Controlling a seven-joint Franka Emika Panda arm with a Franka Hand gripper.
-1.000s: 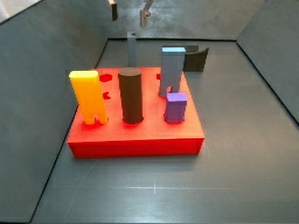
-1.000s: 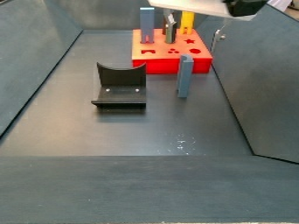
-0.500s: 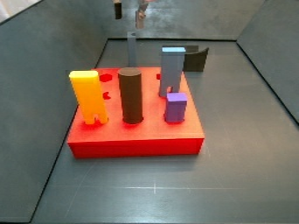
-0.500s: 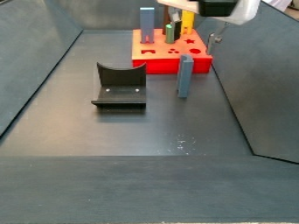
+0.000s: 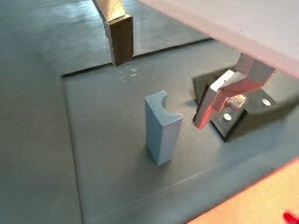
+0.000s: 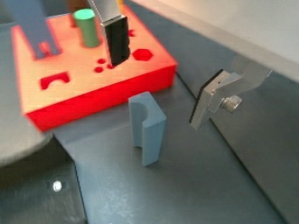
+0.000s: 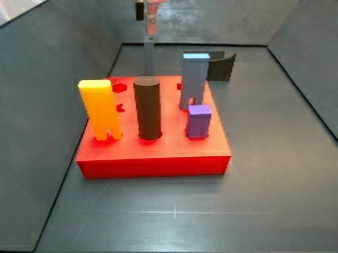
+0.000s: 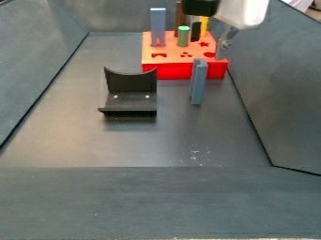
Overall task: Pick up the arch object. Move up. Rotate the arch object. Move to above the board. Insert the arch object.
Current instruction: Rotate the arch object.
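Note:
The arch object (image 5: 162, 131) is a slim steel-blue piece with a notched top, standing upright on the floor beside the board (image 6: 87, 83); both side views show it (image 7: 149, 51) (image 8: 198, 82). My gripper (image 5: 176, 70) hangs open above it with nothing held. In both wrist views a dark pad (image 6: 115, 39) and a silver finger (image 6: 219, 94) stand wide apart on either side of the arch object, well above its top. In a side view the gripper (image 7: 146, 12) sits at the frame's upper edge over the arch object. The red board (image 7: 152, 153) has shaped holes in its top.
On the board stand a yellow piece (image 7: 102, 109), a dark brown cylinder (image 7: 148, 107), a purple block (image 7: 199, 121), a thick blue-grey block (image 7: 195, 79) and a green peg (image 6: 86, 26). The dark fixture (image 8: 128, 92) stands on the floor near the arch object. Grey walls enclose the floor.
The gripper has stayed above the arch object and turned, so its fingers show closer together in a side view. The arch object and board pieces have not moved.

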